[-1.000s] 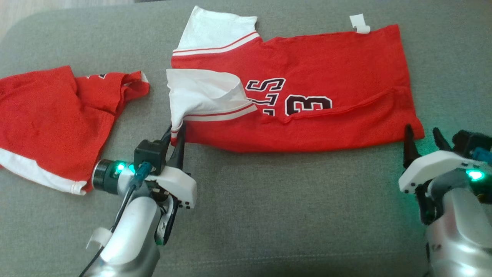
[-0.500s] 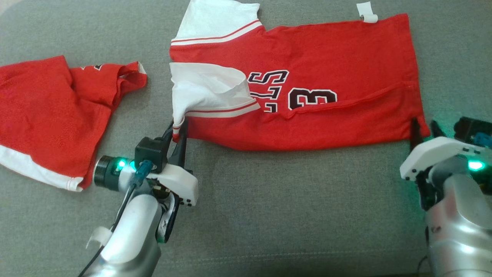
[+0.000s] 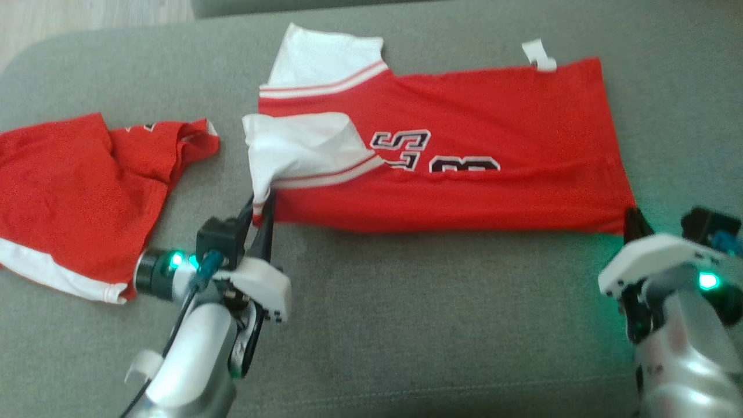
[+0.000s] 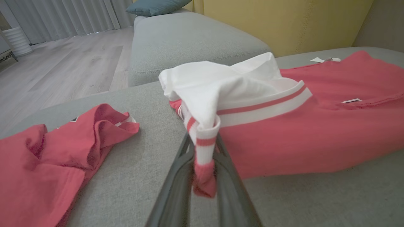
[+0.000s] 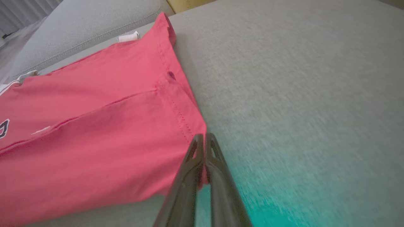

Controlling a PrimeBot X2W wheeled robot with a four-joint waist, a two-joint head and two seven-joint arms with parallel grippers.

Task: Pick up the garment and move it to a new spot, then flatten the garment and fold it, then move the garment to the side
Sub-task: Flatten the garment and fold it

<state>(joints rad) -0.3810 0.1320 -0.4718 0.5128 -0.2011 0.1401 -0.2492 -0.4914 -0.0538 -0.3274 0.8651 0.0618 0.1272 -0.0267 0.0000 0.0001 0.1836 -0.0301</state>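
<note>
The garment point(image 3: 464, 145) is a red jersey with white sleeves and dark numbers, spread across the grey cushion. Its near edge is folded over the numbers. My left gripper point(image 3: 262, 210) is shut on the striped cuff of the near white sleeve point(image 4: 205, 148), which is lifted a little. My right gripper point(image 3: 633, 219) is shut on the jersey's near right hem corner point(image 5: 202, 138).
A second red garment point(image 3: 75, 191) with a white hem lies crumpled at the left of the cushion point(image 3: 406, 325). Another grey seat point(image 4: 189, 41) and a wooden floor point(image 4: 63, 72) lie beyond. A white tag point(image 3: 538, 55) sticks out at the jersey's far edge.
My right gripper has closed onto the jersey's hem corner, having been open beside it. The near fold now covers more of the numbers. The head camera has shifted.
</note>
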